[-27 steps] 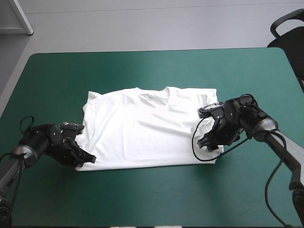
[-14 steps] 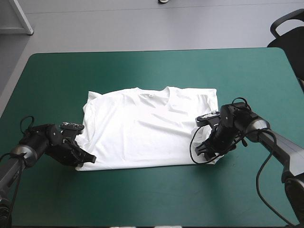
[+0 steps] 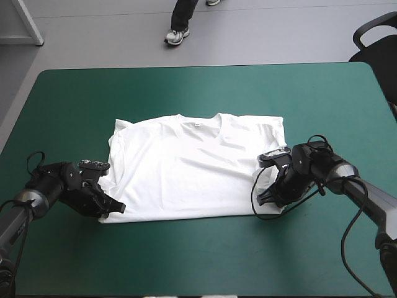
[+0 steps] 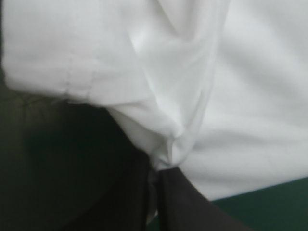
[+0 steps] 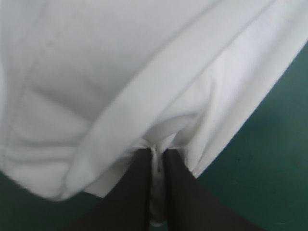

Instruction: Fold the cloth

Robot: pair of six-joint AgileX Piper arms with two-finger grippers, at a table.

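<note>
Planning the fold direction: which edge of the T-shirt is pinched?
The near edge of the T-shirt: left gripper on its left corner, right gripper on its right. The far collar edge lies flat, unheld.

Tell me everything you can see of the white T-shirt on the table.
The T-shirt is white, thin, lightly wrinkled cloth, spread flat on the teal-green cover, with its neckline toward the far edge. The left gripper is shut on its near left corner and the right gripper on its near right corner. The cloth bunches at each pinch.
</note>
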